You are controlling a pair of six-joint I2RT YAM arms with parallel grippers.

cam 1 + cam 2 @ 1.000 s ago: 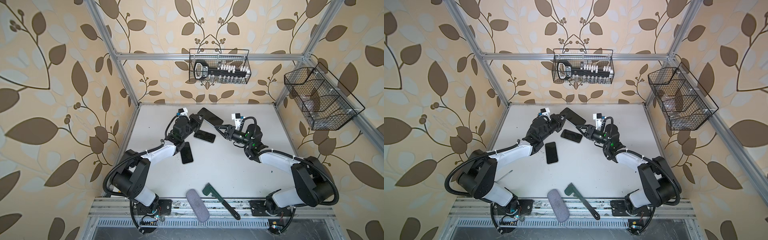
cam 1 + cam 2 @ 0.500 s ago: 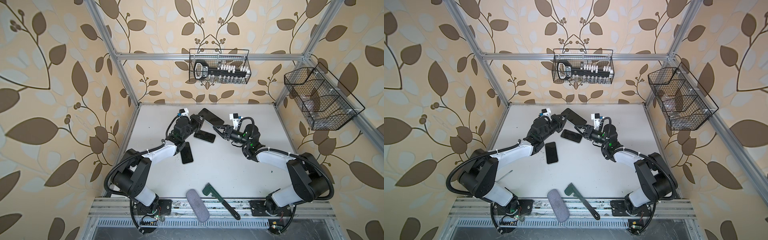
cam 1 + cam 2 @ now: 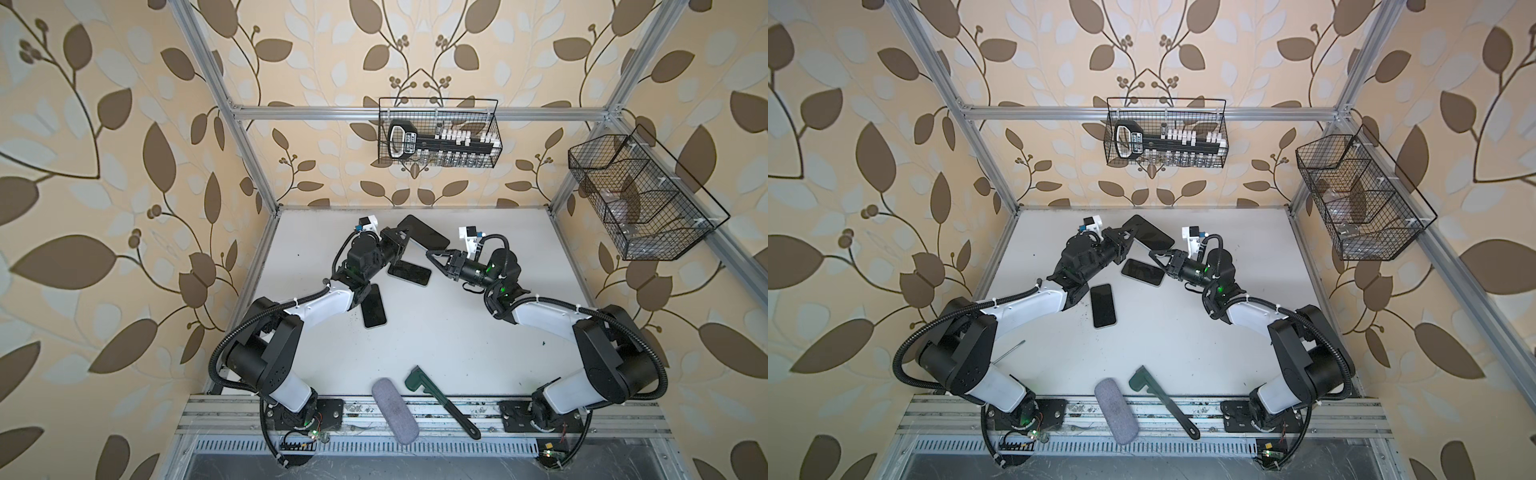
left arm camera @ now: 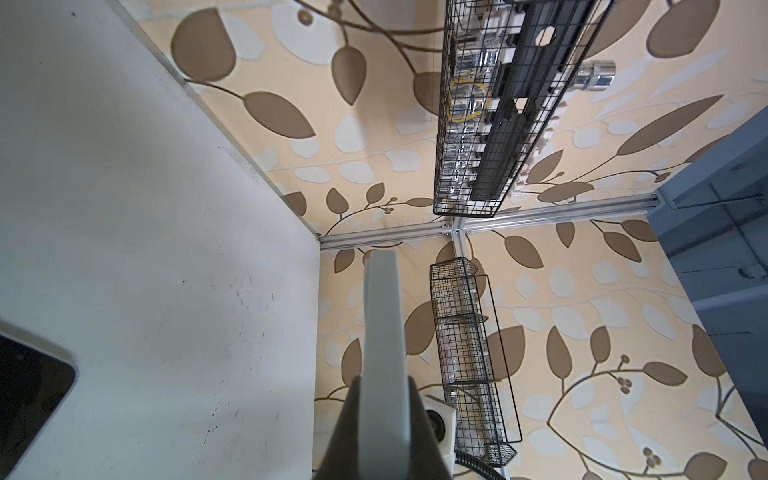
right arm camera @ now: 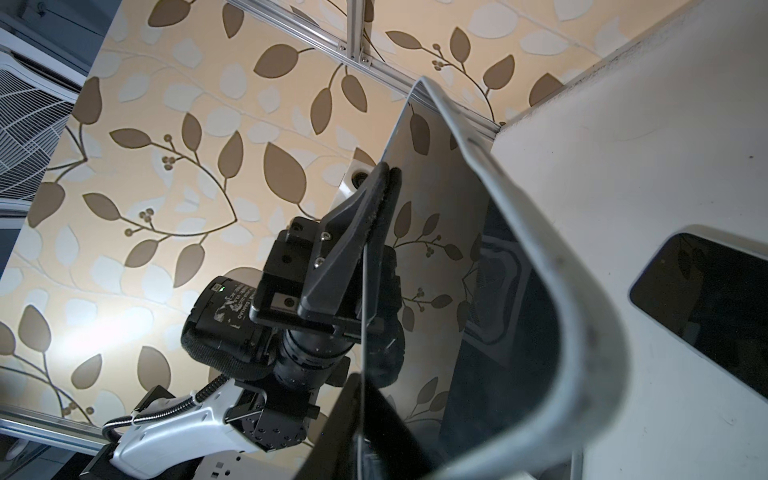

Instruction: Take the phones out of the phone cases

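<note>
The phone [image 3: 424, 235] [image 3: 1152, 232] hangs tilted above the back of the table, dark screen up, in its pale grey phone case [image 4: 382, 311]. My left gripper [image 3: 401, 239] [image 4: 384, 386] is shut on the case's left end. My right gripper [image 3: 431, 252] [image 3: 1154, 253] has its fingers part open around the phone's near right corner. In the right wrist view the glossy screen [image 5: 436, 249] mirrors the wallpaper. The pale case rim [image 5: 540, 257] curves along its far side, and my left gripper pinches the thin edge.
Two more dark-screened phones lie flat on the white table: one [image 3: 409, 273] under the raised phone, one [image 3: 374, 307] beside my left forearm. A grey pouch [image 3: 395, 411] and a green tool [image 3: 440, 399] sit at the front edge. Wire baskets [image 3: 438, 133] [image 3: 640, 199] hang on the walls.
My right gripper has moved left up to the raised phone's corner and its jaws have narrowed around it. The left gripper has kept its hold in place.
</note>
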